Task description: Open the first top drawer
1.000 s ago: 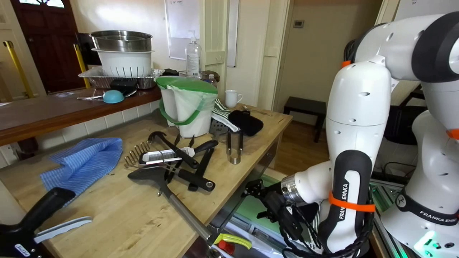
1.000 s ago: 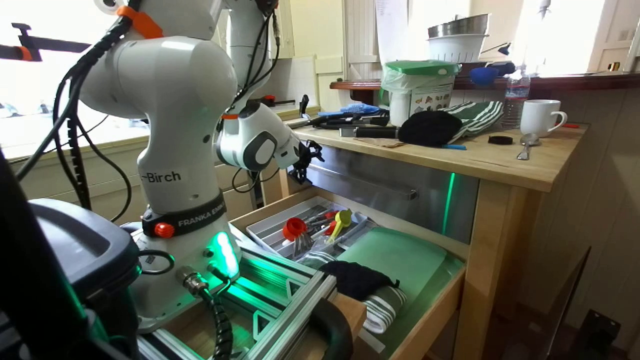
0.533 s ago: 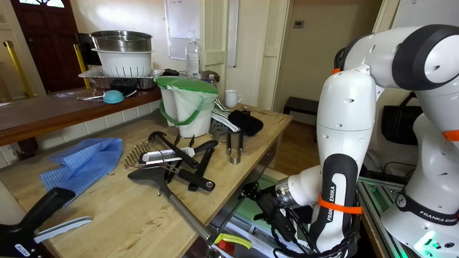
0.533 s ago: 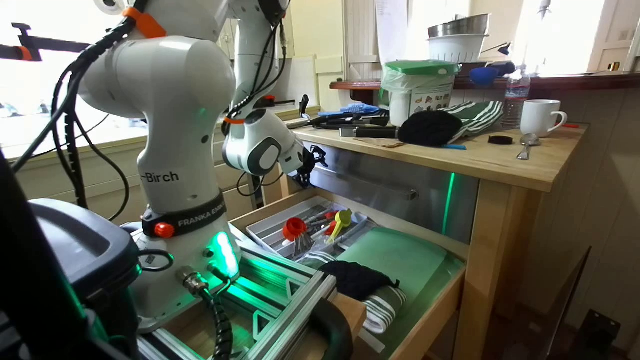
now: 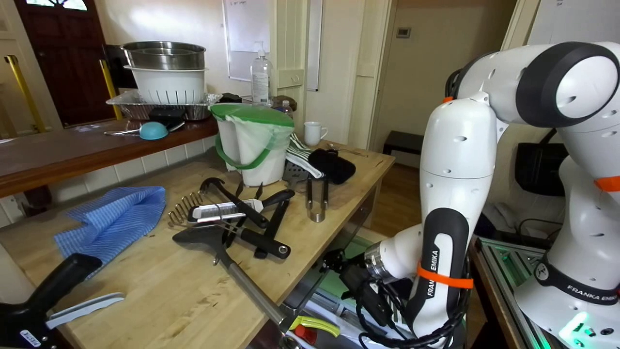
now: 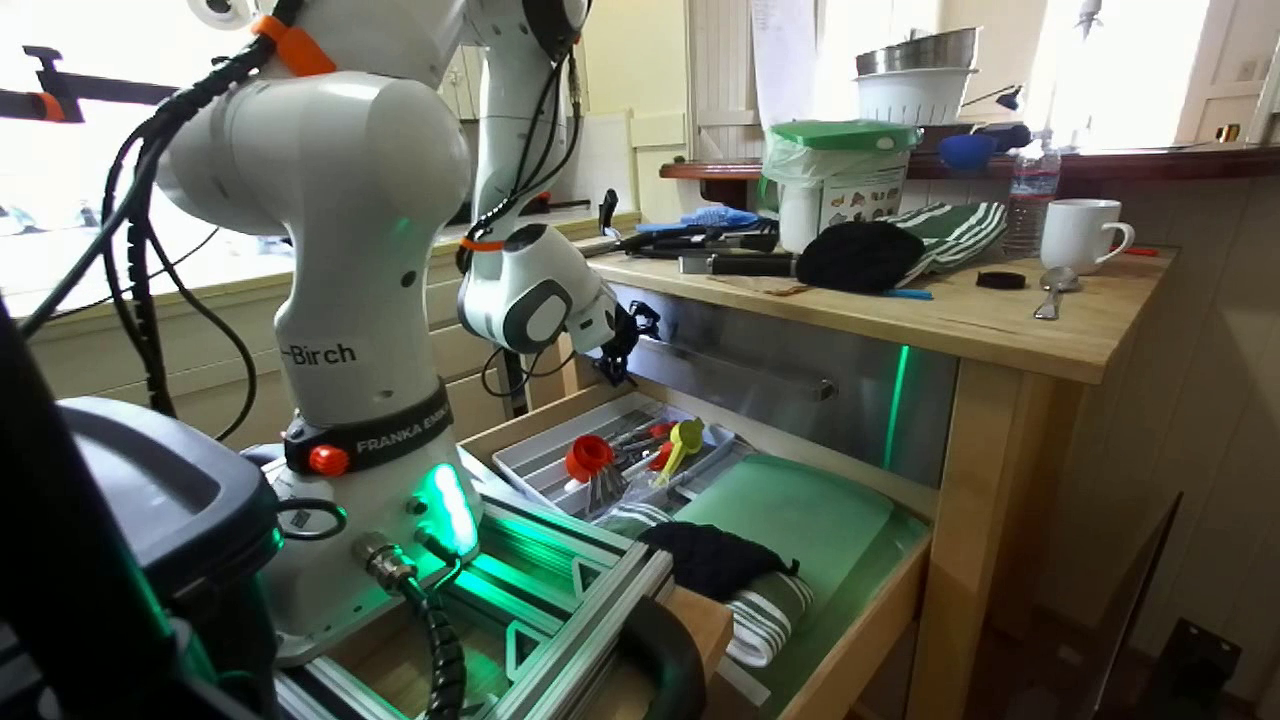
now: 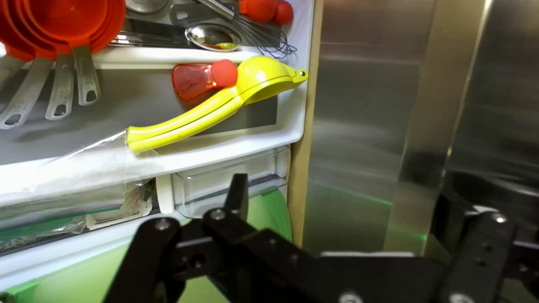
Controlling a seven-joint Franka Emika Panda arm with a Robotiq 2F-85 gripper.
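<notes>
**The fingers (image 7: 238, 195) came closer, but the top drawer (image 6: 780, 345) remained closed**

The fingers were spread well apart, and I saw nothing grasped by them. During the last second the gripper (image 6: 636, 350) had gone a little lower and nearer to the counter (image 5: 145, 310), while the top drawer had not moved at all. For the task this meant, in my judgement, that the approach was in progress and the pulling had not begun.

The steel front (image 7: 362, 126) of the top drawer was near the fingers. In the wrist view, what looked like its handle (image 6: 770, 374) passed through the space between the two fingers. Whether they were already around it or only before it, I could not tell; contact also could not be confirmed. In an exterior view, the handle ran away from the gripper along the steel front.

Below the gripper, the lower drawer (image 6: 870, 625) was pulled out. It contained a white tray (image 7: 257, 143) with a yellow squeezer (image 7: 227, 99) and red measuring cups (image 7: 71, 21), and beside the tray a green mat (image 6: 800, 500). Possibly the lower fingertip could touch these things if the gripper went too deep.
</notes>
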